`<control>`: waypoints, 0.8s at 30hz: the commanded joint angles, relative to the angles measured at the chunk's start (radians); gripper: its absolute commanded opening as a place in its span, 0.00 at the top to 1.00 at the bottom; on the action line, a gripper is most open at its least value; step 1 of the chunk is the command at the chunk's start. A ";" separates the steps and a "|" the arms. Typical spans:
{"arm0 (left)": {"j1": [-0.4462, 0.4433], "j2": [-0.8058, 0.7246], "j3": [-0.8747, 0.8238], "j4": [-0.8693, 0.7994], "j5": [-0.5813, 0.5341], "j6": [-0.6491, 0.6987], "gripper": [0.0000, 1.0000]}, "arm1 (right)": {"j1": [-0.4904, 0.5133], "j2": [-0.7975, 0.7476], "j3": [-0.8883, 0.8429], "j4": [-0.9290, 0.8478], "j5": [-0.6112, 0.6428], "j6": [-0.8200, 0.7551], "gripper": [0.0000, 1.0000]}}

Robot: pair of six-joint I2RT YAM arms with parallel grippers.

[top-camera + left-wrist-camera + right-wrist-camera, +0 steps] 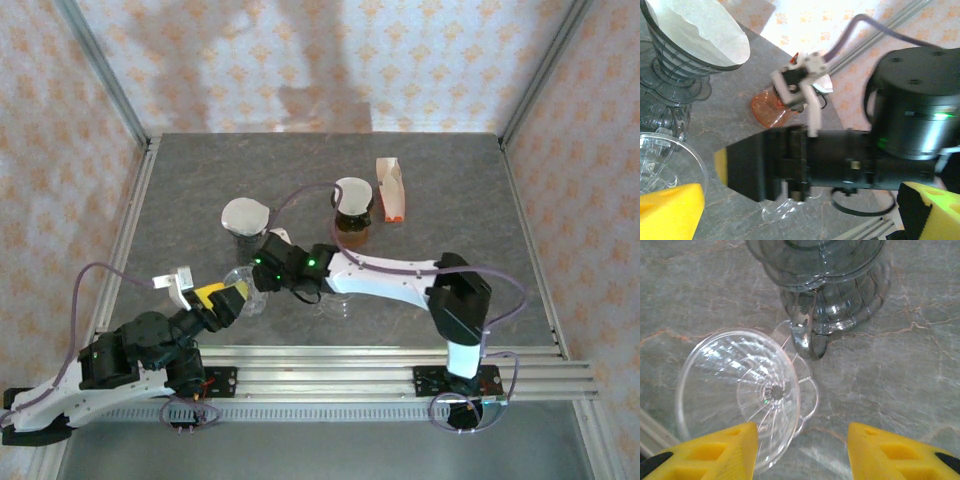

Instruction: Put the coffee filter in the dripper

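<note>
A clear glass dripper [740,390] sits on the grey table, its cone bare inside and its handle toward the right. My right gripper [802,455] is open just above it; the left yellow fingertip [725,450] sits by the rim and grips nothing. Behind it a grey ribbed dripper [244,232] holds a white coffee filter [700,30]. My left gripper [800,215] is open beside the clear dripper [665,160], and the right gripper's black body [805,160] crosses between its yellow pads. In the top view the right gripper [258,272] and the left gripper [232,298] flank the clear dripper [245,283].
At the back stands an orange-brown dripper [352,215] with a white filter in it, and next to it a filter packet [392,188]. A clear plastic piece [335,300] lies under the right forearm. Aluminium rails [400,365] run along the near edge.
</note>
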 commanded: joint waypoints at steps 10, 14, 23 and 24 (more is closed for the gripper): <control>-0.007 -0.036 -0.019 -0.045 -0.033 -0.026 0.01 | -0.028 0.105 0.022 0.112 -0.102 0.040 0.56; -0.006 -0.036 -0.028 -0.036 -0.031 -0.026 0.00 | -0.029 0.125 0.036 0.092 -0.114 0.038 0.67; -0.007 -0.019 -0.038 -0.016 -0.022 -0.027 0.00 | -0.031 0.078 -0.023 0.155 -0.105 0.050 0.97; -0.008 -0.014 -0.038 -0.010 -0.022 -0.027 0.00 | -0.034 0.063 -0.036 0.170 -0.106 0.052 0.99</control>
